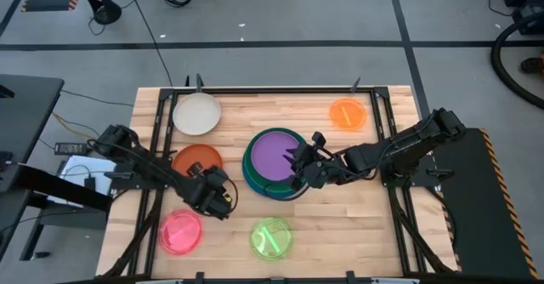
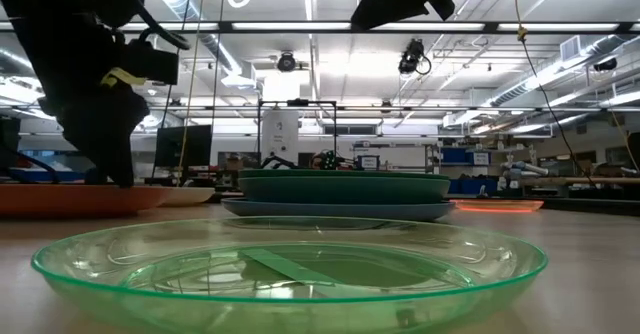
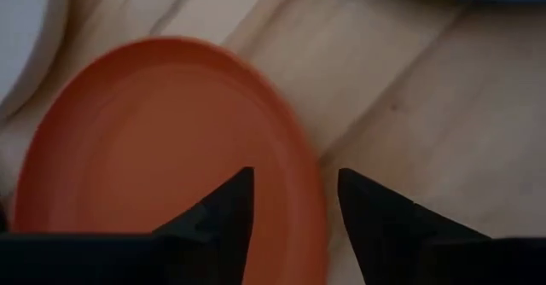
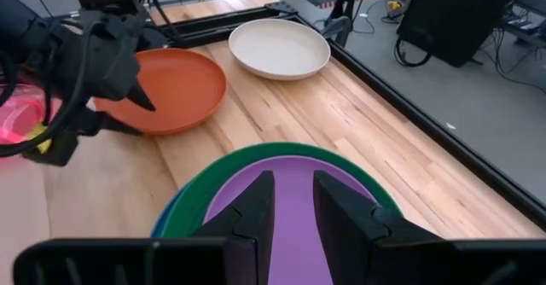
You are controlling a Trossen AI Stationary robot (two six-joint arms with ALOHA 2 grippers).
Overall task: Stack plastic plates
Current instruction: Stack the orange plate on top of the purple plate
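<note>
Your left gripper (image 3: 290, 201) is the one at work. Its jaws stand partly open with nothing between them, and the near edge of the rust-orange plate (image 3: 162, 157) sits right at the fingertips: one finger shows over the plate's dished face, the other just past its rim over bare table (image 3: 426, 106). From these jaws the plate spreads forward and to one side, so the rim is the only part you can pinch. Being round, it has no long axis to line up with; only the angle across the rim matters. In the right wrist view the left gripper is low beside that plate, on the side toward the pink plate (image 1: 182, 231).

Farther out lies the stack (image 1: 276, 158): blue at the bottom, dark green above it, and the purple plate (image 4: 294, 208) on top. Your right gripper (image 4: 292, 201) hangs over the purple plate with its jaws a narrow gap apart, holding nothing.

The left arm is plainly nearer the rust-orange plate, so I judge that grasp is yours to make with it. The cream plate (image 1: 196, 113), orange plate (image 1: 347, 113) and lime plate (image 1: 270, 238) lie apart, unstacked.
</note>
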